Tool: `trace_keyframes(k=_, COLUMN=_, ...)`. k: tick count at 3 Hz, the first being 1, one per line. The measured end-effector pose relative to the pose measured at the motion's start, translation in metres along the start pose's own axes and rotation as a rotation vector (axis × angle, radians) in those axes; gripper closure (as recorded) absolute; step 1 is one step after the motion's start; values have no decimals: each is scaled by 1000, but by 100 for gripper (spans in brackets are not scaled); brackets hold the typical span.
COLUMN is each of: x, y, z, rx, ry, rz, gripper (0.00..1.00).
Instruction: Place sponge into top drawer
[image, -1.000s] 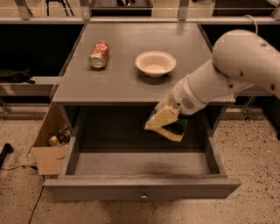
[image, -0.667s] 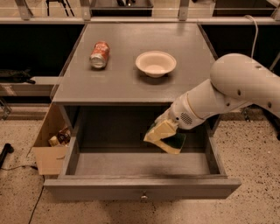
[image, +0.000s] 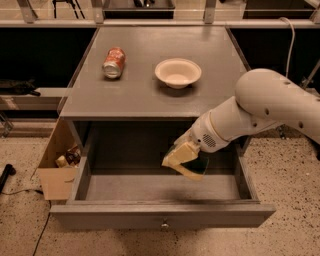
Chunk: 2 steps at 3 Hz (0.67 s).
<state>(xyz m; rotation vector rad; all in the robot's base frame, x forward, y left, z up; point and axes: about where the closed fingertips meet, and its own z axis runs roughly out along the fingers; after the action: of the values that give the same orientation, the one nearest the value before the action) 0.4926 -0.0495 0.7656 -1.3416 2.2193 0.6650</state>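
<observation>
The top drawer (image: 160, 215) of the grey cabinet stands pulled open, its round metal knob (image: 163, 226) on the front. My gripper (image: 181, 158) reaches down from the right, over the drawer's right half. It is shut on the sponge (image: 192, 169), whose yellow foam base and dark green top show just below the fingers. The sponge hangs a little above the drawer floor, tilted.
On the cabinet top sit a white bowl (image: 178, 72) and a red soda can (image: 114, 62) lying on its side. An open cardboard box (image: 57, 167) with small items stands on the floor left of the drawer. My white arm (image: 265, 107) spans the right side.
My gripper has moved down and slightly left with the sponge, going lower into the open drawer. The drawer, bowl and can have not moved.
</observation>
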Motion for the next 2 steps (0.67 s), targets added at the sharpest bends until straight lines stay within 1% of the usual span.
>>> trace_keyframes(k=1, x=18, y=15, z=12, rx=-8, ry=-30, rz=6, gripper=100)
trace_keyframes(k=2, x=59, y=32, z=25, rx=-3, ry=-63, rz=51, gripper=100)
